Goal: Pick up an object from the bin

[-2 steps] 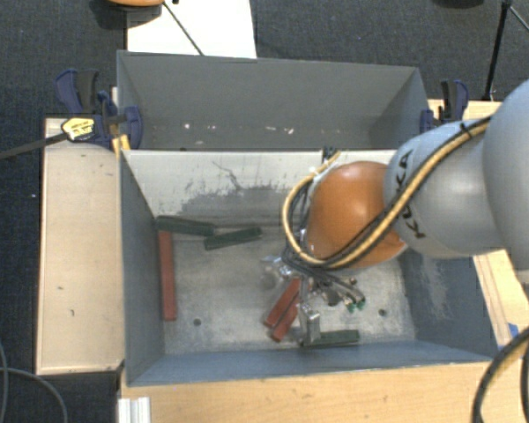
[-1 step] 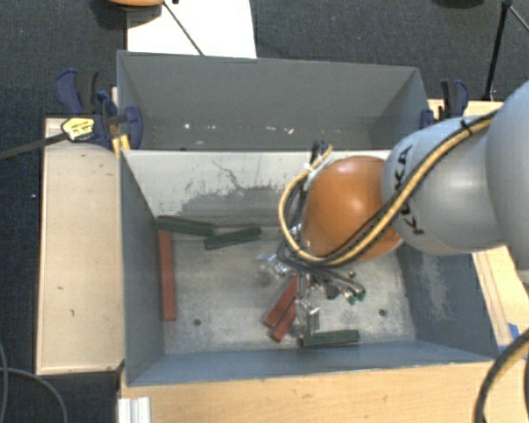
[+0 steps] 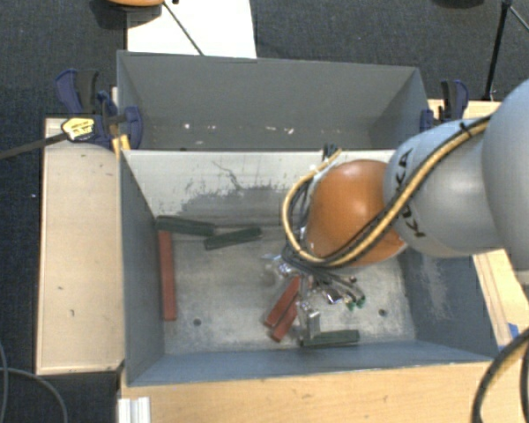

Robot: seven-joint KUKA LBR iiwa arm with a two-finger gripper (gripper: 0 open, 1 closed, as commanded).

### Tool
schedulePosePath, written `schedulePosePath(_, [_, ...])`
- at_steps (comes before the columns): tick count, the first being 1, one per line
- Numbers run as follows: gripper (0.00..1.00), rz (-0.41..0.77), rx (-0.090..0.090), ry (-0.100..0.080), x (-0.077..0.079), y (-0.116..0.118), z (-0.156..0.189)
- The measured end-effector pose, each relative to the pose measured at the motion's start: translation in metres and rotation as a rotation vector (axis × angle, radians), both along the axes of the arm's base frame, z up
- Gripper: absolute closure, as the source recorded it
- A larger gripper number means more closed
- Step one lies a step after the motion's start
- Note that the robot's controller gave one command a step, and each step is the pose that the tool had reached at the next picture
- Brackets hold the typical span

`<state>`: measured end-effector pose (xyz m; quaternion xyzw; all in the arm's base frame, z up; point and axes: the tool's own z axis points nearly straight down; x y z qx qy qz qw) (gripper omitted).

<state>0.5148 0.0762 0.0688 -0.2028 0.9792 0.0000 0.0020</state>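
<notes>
gripper [image 3: 307, 314] is down at the bin [image 3: 145, 263] floor, right of centre and toward the near wall. It sits right up against a pair of red bars [image 3: 282, 308] lying slanted and touching each other. A dark green bar [image 3: 331, 337] lies flat just beside them, along the near wall.

The orange wrist cover [image 3: 353, 210] and its cables hide most of the tool. Can't tell how far the gripper is open, or whether it has hold of anything.

Elsewhere, a long red bar [image 3: 167, 276] runs along the left wall and two dark green sticks [image 3: 213, 231] lie near the back left, all well apart from the gripper.

Handling, as a judgement: the red bars look stiff, light and not fragile, with smooth flat faces that are probably a bit slippery. Best hold is across the narrow width near mid-length, since an end grab would likely let the bar swing or pivot out. The main risk is the two bars touching — a close could nip both, or wedge one and kick the other away.
</notes>
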Motion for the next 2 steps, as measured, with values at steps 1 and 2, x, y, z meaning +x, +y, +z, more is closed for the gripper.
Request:
schedulePosePath(1, [1.00,0.106,0.000,0.002,0.0050,0.0058,0.0026])
schedulePosePath(2, [1.00,0.105,0.000,0.002,0.0050,0.0058,0.0026])
